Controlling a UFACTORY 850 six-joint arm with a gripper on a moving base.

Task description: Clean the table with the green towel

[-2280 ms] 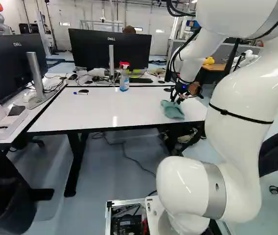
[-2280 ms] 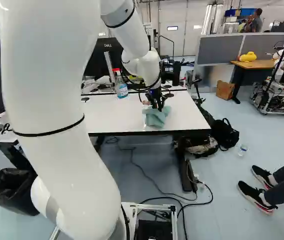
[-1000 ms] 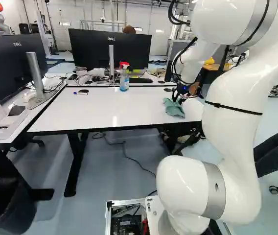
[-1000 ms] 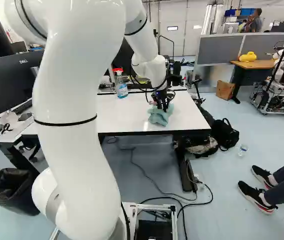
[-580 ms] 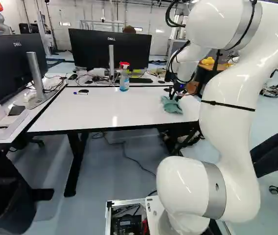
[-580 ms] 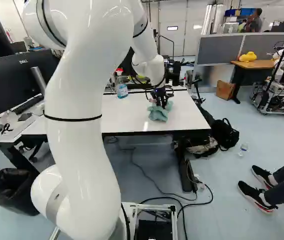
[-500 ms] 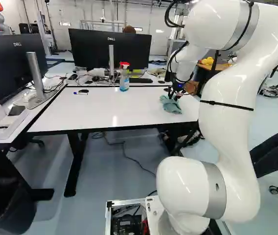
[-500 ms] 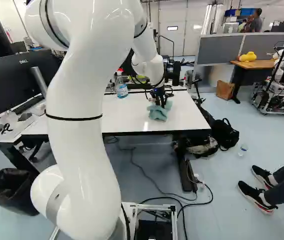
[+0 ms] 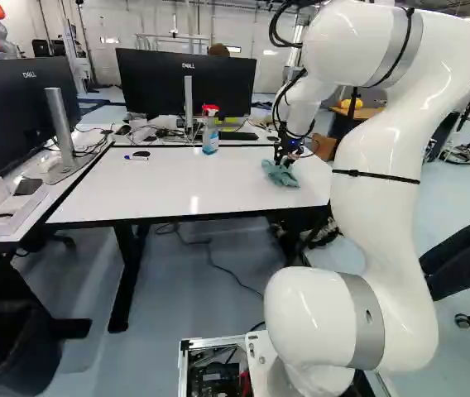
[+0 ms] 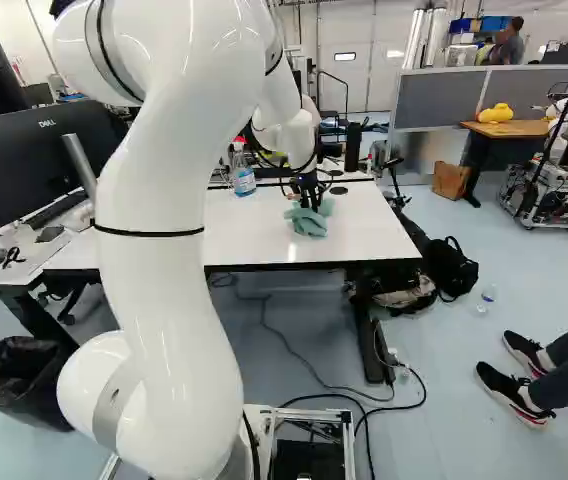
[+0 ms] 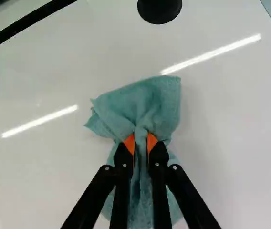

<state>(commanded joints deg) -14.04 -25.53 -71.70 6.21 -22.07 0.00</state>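
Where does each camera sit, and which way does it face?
Left base view: on the base, behind-left of the arm, looking ahead and slightly down over the table; arm right of middle.
Right base view: behind-right, same heading; arm left of middle.
Wrist view: on the wrist, looking along the pincer at the towel; both fingers show.
Shared by both base views: towel, spray bottle.

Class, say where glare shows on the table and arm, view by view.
Wrist view: two bright streaks on the glossy white tabletop, near the green cloth towel; left base view: a bright patch near the tabletop's front edge, glints on the smooth white arm.
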